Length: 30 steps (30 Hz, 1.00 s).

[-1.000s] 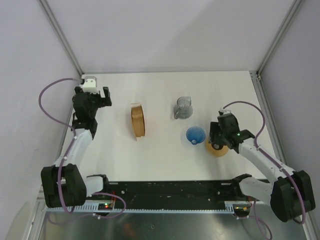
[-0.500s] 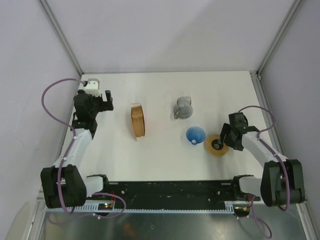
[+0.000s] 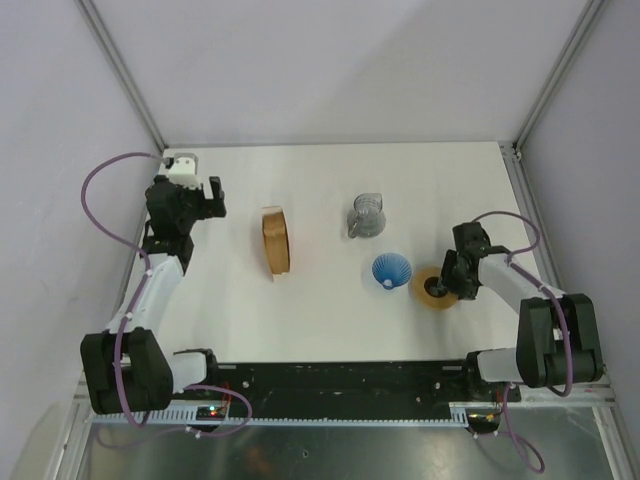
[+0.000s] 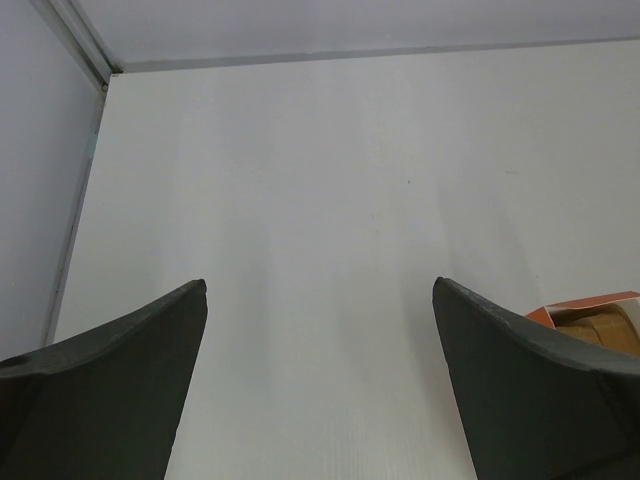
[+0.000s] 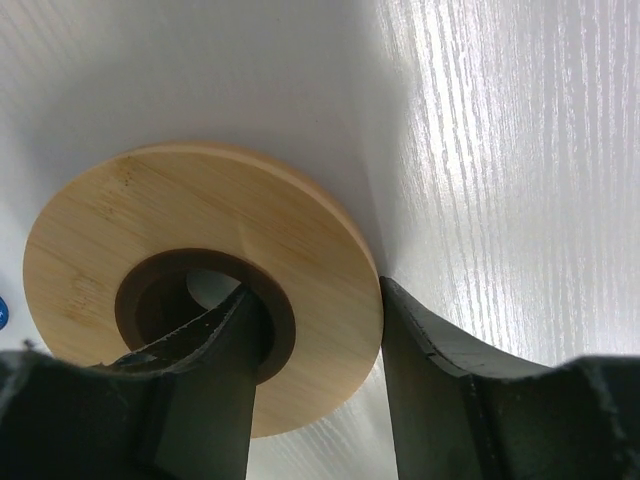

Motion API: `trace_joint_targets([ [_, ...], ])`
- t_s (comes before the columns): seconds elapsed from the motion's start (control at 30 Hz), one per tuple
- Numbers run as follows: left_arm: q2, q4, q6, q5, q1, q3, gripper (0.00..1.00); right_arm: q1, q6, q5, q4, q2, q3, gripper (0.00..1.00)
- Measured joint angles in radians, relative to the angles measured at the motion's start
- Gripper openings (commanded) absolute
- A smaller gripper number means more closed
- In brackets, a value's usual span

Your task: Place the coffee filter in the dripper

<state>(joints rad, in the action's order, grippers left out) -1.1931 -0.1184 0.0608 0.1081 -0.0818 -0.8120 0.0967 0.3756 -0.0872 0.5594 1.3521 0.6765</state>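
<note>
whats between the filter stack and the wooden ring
The blue dripper, close beside the wooden ring; bare table toward the filter stack. Top view.

The ring collar [image 5: 120,230] is made of smooth, pale wood, and its hole is lined in dark brown. The white table [image 5: 500,150] is a little shiny, with fine lines. The dripper [image 3: 391,268] is made of blue, see-through, ribbed plastic.
</note>
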Motion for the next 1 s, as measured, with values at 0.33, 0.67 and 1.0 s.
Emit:
trace_joint_targets([
  [0.33, -0.023, 0.038, -0.001, 0.068, 0.0, -0.064, 1.0, -0.113, -0.047, -0.057, -0.006, -0.08, 0.062, 0.0],
  [0.67, -0.085, 0.152, 0.004, 0.212, 0.11, -0.268, 1.0, -0.015, -0.157, -0.064, -0.02, 0.064, 0.557, 0.0],
  [1.0, -0.2, 0.257, 0.008, 0.263, 0.271, -0.377, 0.98, 0.309, -0.32, -0.005, 0.159, 0.695, 1.318, 0.0],
])
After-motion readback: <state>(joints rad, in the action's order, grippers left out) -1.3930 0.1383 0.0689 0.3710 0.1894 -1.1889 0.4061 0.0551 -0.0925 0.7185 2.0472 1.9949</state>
